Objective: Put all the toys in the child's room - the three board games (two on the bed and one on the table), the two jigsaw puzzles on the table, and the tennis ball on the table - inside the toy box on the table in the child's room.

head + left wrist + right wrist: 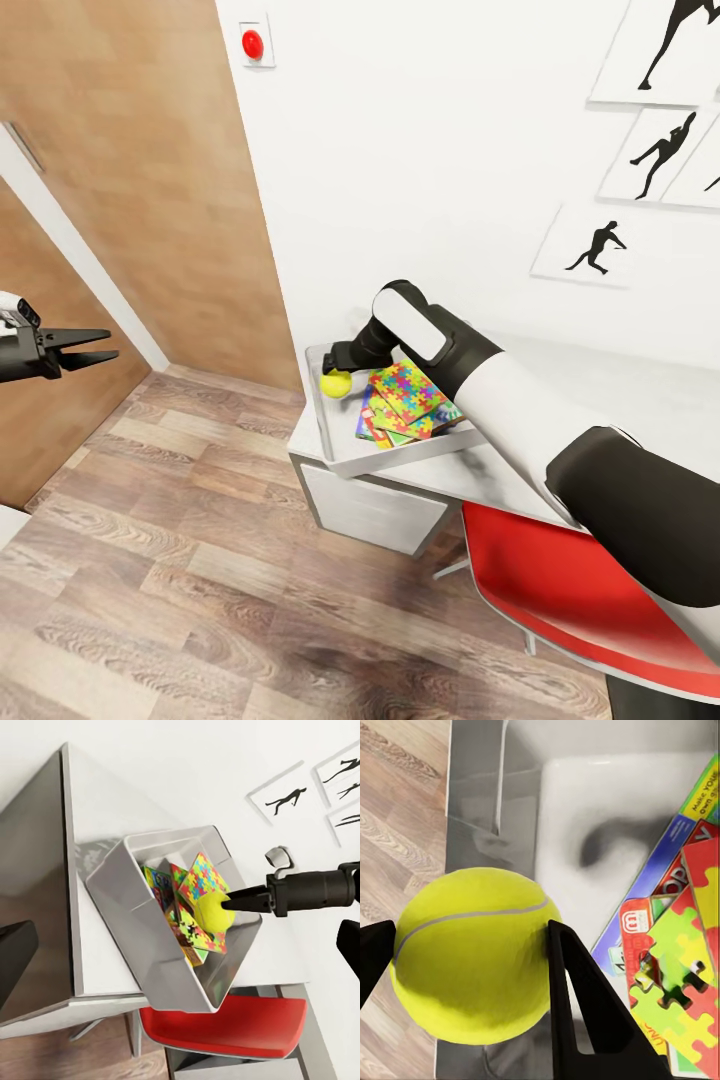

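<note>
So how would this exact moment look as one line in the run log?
right gripper: shut on tennis ball, over toy box | box: puzzles, board games inside | left gripper: open, empty

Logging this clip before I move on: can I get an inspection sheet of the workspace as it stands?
Surface: light grey desk top, white drawers below.
Job's things: translucent grey plastic toy box holds multicoloured jigsaw squares on printed game boxes; yellow-green tennis ball above it.
Clutter: nothing seen.
End effectors: right shut on tennis ball; left open, empty.
Cables: nothing seen.
Surroundings: red chair, silhouette pictures, wood floor.
</note>
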`<state>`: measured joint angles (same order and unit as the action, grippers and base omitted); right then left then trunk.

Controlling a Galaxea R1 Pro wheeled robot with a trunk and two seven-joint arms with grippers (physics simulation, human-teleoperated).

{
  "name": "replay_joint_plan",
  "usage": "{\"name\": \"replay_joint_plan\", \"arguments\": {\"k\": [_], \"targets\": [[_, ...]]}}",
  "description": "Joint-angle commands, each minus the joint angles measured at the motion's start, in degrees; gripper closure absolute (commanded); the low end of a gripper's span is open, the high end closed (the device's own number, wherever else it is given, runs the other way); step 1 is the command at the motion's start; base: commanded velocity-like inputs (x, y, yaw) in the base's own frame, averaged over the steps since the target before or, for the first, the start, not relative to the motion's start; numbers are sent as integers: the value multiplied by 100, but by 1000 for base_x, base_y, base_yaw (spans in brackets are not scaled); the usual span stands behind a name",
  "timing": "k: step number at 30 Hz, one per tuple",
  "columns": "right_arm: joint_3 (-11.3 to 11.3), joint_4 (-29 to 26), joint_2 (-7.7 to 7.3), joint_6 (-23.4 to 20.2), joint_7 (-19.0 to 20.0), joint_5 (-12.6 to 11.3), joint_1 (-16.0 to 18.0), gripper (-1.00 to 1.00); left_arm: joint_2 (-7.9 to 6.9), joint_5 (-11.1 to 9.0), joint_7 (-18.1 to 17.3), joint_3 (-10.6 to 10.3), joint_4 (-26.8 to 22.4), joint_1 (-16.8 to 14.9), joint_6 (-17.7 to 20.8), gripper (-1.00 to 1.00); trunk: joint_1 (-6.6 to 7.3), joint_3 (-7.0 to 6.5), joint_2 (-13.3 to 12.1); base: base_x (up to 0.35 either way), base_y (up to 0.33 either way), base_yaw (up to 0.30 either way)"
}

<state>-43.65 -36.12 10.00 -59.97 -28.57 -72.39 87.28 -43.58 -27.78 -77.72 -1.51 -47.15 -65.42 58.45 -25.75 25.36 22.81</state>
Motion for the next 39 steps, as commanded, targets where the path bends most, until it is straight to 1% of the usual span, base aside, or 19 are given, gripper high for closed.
{"name": "replay_joint_plan", "arguments": {"k": [1,19,20,33,39], "targets": [[-21,0,0,-3,-61,-54,8,100,-5,-17,-15,-16,4,-8,52,-100,-3,10,11,0,0,0],[-33,8,0,3,-78,-35,8,100,-9,-17,-15,-14,2,-8,52,-100,-3,46,11,0,0,0],[-35,8,0,3,-78,-34,8,-100,-9,-17,-15,-13,1,-7,52,-100,-3,46,11,0,0,0],[-62,69,0,3,-78,-38,10,-100,-10,-17,-15,-8,4,-6,52,-100,-3,45,11,0,0,0],[-8,21,0,5,-76,-49,17,-100,-10,-17,-15,-8,4,-7,52,-100,-3,3,11,0,0,0]]}}
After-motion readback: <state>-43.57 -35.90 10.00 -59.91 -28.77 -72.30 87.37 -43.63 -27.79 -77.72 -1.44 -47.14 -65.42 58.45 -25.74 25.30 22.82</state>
